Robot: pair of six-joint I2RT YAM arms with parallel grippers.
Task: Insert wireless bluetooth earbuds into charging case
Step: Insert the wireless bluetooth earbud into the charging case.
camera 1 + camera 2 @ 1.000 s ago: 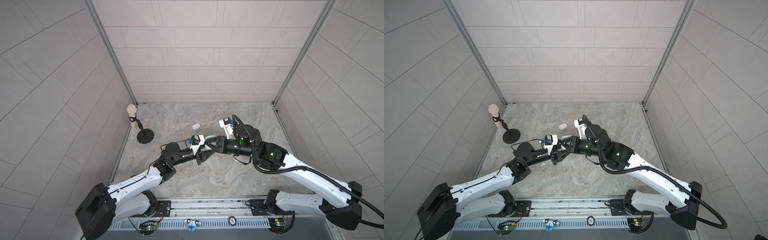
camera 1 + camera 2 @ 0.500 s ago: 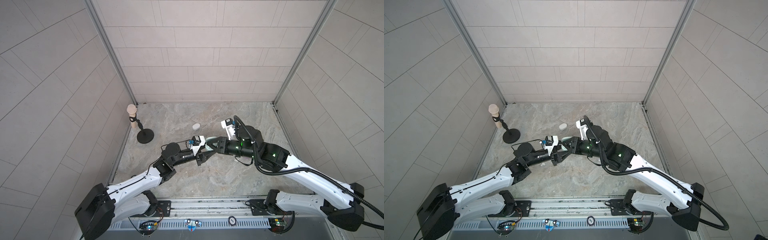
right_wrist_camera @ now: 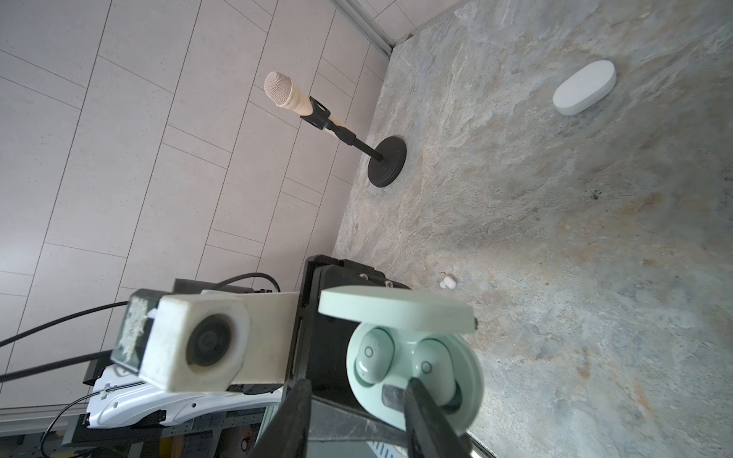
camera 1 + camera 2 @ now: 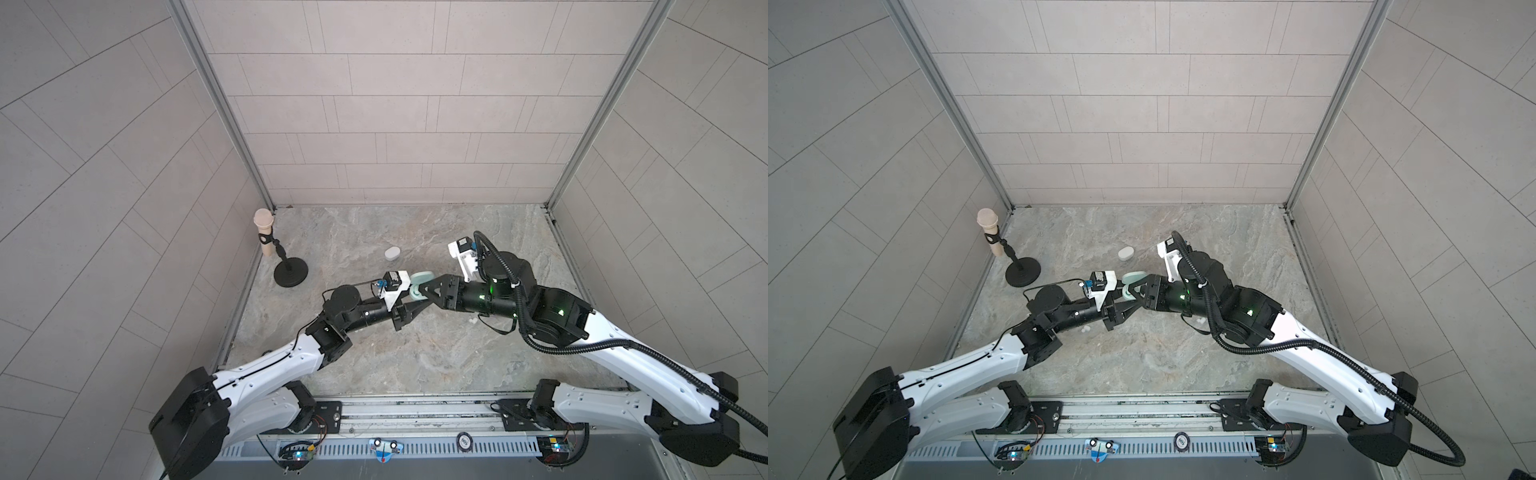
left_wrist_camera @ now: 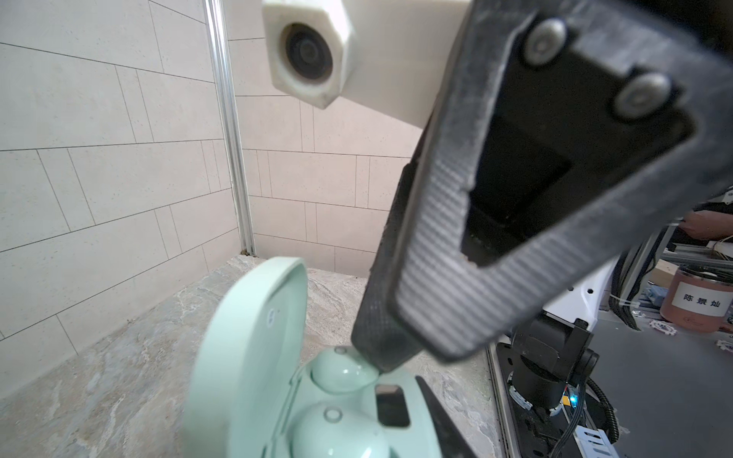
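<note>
While the left tool point(image 4: 412, 304) pinches the mint-green charging case point(image 3: 472, 376) and holds it off the table point(image 4: 436, 357), the case's lid point(image 3: 396, 309) stands swung open. Both mint-green earbuds point(image 3: 371, 357) sit side by side in the wells of that case. The right tool point(image 4: 424, 286) meets the case from the opposite side with its fingers spread, and in the left wrist view one fingertip point(image 5: 380, 353) touches an earbud. A white case point(image 4: 392, 253) lies shut on the table farther back, well apart. Small white earbuds point(image 4: 1086, 329) lie on the table beside the left arm. A microphone point(image 4: 264, 230) stands on its stand in the back left corner.
</note>
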